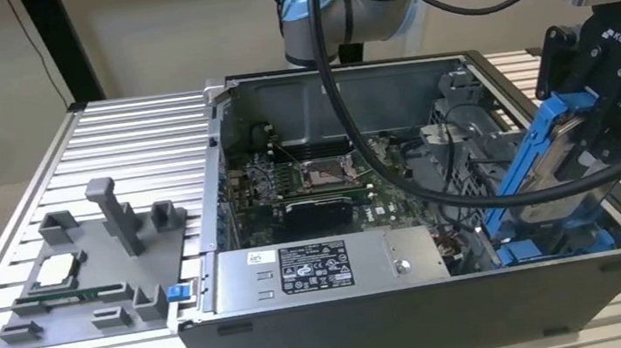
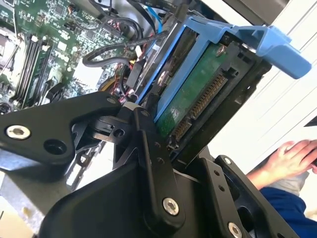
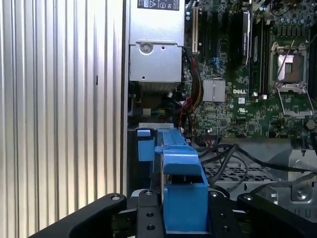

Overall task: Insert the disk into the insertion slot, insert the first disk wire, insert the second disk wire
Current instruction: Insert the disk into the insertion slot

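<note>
Ribbed metal counter carries the open computer case. At the exterior view's right my pincer is clamped on the disk, blue-framed and steeply tilted, its lower end near the insertion slot in the case's lower-right corner.

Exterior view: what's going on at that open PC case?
The arm's gripper has its jaws shut on the disk, blue frame and all, and holds it tilted over the open computer case at the exterior view's right end. The disk's lower end points down toward the insertion slot with its blue rails, but it is not seated yet. In the second wrist view a person's hand is off to the side, away from the disk.
</note>
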Tool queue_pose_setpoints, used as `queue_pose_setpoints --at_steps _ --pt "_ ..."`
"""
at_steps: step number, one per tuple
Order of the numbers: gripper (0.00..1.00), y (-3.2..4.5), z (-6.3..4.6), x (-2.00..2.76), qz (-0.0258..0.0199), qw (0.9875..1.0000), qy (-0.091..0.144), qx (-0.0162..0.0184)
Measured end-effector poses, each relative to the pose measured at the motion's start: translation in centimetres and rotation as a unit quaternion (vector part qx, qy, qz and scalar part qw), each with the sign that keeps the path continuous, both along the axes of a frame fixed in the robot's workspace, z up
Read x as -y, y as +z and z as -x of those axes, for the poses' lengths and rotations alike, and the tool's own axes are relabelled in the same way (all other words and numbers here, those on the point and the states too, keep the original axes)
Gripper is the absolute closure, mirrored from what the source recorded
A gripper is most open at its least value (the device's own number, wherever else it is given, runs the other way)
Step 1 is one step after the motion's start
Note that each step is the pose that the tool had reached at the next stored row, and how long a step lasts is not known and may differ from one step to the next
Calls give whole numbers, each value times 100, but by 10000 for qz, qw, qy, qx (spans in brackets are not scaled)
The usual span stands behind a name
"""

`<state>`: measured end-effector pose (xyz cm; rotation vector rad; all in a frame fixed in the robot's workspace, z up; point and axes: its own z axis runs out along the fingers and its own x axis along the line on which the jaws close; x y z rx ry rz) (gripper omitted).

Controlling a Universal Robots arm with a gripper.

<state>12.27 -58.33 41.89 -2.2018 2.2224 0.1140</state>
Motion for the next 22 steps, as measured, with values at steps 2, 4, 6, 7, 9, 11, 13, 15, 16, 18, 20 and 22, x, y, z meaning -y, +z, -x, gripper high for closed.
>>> queue_pose_setpoints --at_steps 2,4,6,7,9,11,13,15,16,18,20,22 --pt "100 -14 -7 0 -1 10000 0 1" --pt "100 -29 -12 0 -2 10000 0 2" --pt "100 -46 -16 0 -4 10000 0 3" --pt "100 -53 -17 0 -7 10000 0 4" --pt "100 -69 -18 0 -10 10000 0 7" --pt "100 -83 -19 -1 -15 10000 0 11" --pt "100 -98 -18 -2 -20 10000 0 14" --pt "100 -112 -18 -4 -22 10000 0 17" --pt "100 -120 -18 -5 -23 10000 -1 19" --pt "100 -139 -18 -7 -27 10000 -2 20" --pt "100 -163 -18 -8 -27 10000 -3 20" --pt "100 -196 -18 -8 -27 10000 -3 20"
